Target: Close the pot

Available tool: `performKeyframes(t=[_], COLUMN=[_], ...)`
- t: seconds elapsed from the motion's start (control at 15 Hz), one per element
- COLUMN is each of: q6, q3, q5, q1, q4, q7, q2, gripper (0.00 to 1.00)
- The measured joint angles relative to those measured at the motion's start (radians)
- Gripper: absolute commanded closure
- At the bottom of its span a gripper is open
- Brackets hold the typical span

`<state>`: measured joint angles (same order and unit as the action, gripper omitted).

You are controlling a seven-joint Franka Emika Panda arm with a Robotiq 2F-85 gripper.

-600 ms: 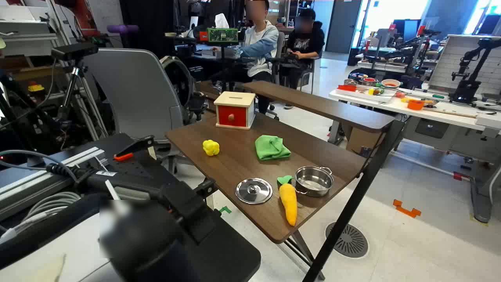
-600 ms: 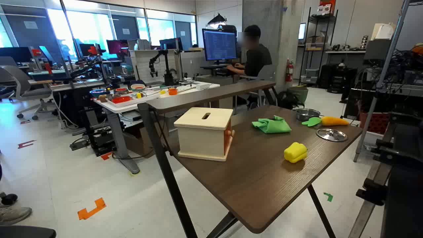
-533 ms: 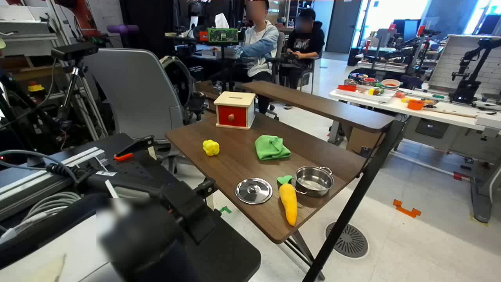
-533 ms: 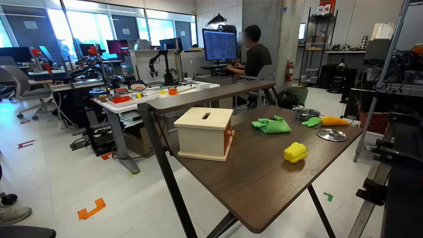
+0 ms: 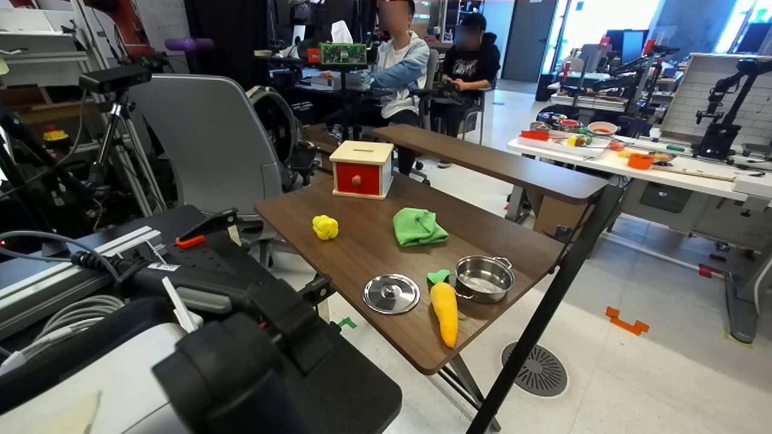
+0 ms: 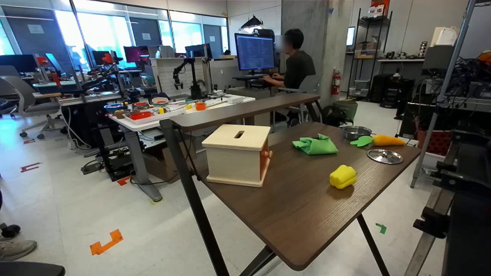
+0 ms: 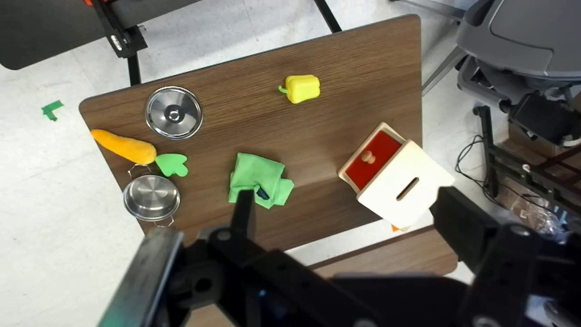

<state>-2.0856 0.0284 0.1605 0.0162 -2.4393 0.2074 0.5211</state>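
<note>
Nearest to the wrist camera is the hand point(image 7: 347, 195); in the exterior views I do not find it. Its jaws stand wide apart with nothing between them, and it hangs above the tabletop point(image 7: 313, 136). So I judge that the task is at its very beginning: not even the grasp is done.

On the tabletop, in an exterior view, the first thing is the orange toy carrot point(image 5: 445, 313) with its green leaf point(image 5: 439, 276). It lies close to a handle of the pot point(image 5: 484, 278); whether they touch, I cannot say. Next comes the silver lid point(image 5: 391, 294), flat, knob upward, well apart from the pot. To take it by this knob is probably the first step which is left.

A little farther, near the edge of the tabletop, the pot stands upright and uncovered, its inner bottom visible. The lid must then, I think, be carried over the carrot's leafy end, which lies between the two, lowered onto the rim and released. The carrot does not cover the pot's mouth, so perhaps it needs no moving.

Behind these come the green cloth point(image 5: 419, 228), the yellow toy pepper point(image 5: 325, 228), and farthest the wooden box point(image 5: 362, 170) with its red front. For the closing, they seem not needed.
</note>
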Motion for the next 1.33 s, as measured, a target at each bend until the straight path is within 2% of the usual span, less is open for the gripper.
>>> performKeyframes(t=[0.2,0.47,0.67,1.0,1.33], q6=[-0.069,-0.176,-0.304,-0.517,-0.646], q3=[-0.006,-0.002,0.007,0.045,0.084], q5=[-0.031,-0.052,-0.061,-0.064,-0.055], q1=[-0.02,-0.058,-0.089,-0.121,-0.131], q4=[-0.065,-0.131,-0.155,-0.158,-0.101], q7=[-0.002,-0.006,-0.008,-0.008,-0.002], q2=[-0.063,-0.206,-0.328,-0.566,-0.788], gripper=[0.0,0.0,0.0,0.0,0.0])
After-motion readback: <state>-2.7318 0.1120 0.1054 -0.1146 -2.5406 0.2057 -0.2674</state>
